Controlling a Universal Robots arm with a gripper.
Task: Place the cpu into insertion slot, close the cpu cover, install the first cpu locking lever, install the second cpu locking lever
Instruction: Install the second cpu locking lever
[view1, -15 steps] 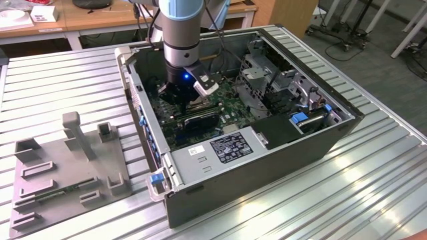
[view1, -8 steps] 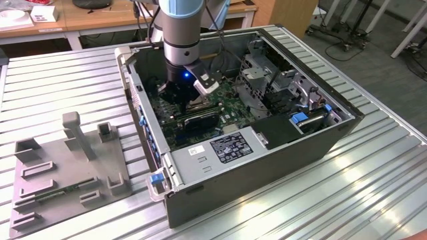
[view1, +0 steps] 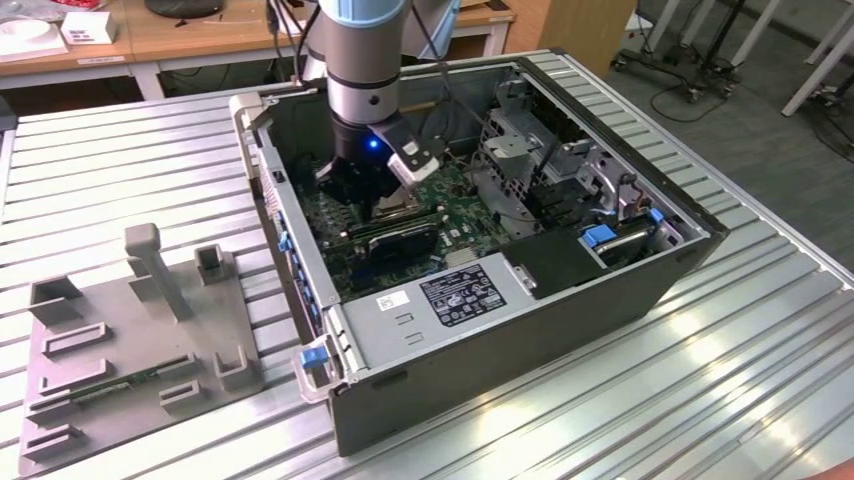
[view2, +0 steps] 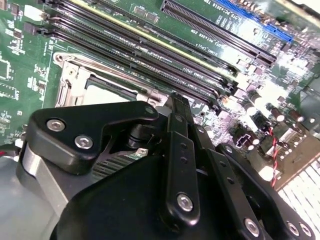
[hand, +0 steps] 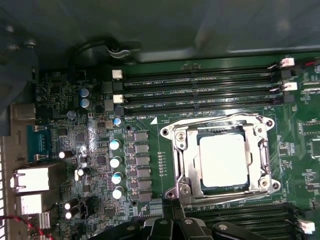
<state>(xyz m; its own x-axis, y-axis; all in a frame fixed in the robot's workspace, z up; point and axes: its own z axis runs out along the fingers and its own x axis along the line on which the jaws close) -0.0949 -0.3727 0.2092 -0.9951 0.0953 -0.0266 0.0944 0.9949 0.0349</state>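
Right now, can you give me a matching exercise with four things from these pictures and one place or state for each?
Things:
1. cpu
2. cpu cover
3. tool
4. grey fixture

Places or states:
A. outside the computer case, on the metal table
B. seated in the insertion slot
C. lowered inside the case, above the green board
D. lying around the chip as a silvery frame

Pairs: 1-B, 2-D, 3-C, 4-A
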